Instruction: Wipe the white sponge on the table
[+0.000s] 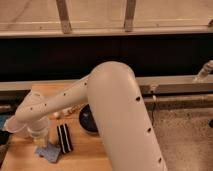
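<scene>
My gripper (40, 139) hangs low over the left part of the wooden table (85, 155), at the end of the big white arm that reaches in from the lower right. It is shut. A light-blue pad shows at its tip, just above the tabletop. The wrist hides part of the fingers.
A light-blue pad (50, 153) hangs from the gripper, held in its fingers. A black striped block (64, 138) stands beside it, and a dark round object (90, 120) lies further right. Small white items (57, 115) sit behind. The table's left edge is close.
</scene>
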You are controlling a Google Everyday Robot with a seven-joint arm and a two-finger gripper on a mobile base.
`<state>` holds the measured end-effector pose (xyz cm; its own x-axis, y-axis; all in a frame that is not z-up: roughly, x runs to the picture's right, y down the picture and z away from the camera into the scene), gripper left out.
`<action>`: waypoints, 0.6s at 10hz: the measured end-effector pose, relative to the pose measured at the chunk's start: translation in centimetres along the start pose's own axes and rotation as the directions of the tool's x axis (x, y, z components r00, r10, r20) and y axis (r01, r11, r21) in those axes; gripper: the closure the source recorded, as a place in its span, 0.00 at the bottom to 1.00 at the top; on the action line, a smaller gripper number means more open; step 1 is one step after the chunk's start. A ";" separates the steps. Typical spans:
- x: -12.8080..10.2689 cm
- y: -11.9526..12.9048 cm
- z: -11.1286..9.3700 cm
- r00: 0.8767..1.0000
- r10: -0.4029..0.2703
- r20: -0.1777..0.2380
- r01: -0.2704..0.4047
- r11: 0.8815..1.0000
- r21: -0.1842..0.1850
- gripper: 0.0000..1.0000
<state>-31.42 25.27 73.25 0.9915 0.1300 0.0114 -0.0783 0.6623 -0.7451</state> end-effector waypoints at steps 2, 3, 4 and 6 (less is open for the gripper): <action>-2.5 -2.1 -0.7 1.000 -0.028 0.007 0.027 0.999 0.027 1.00; -3.6 -2.6 -1.0 0.999 -0.044 0.011 0.044 0.998 0.037 1.00; -5.2 -2.9 -1.4 0.997 -0.070 0.020 0.069 0.996 0.048 1.00; -7.5 -2.1 -2.0 0.991 -0.127 0.036 0.124 0.990 0.061 1.00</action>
<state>-38.51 21.41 73.38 0.9890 0.0714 0.1294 0.0393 0.7172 -0.6958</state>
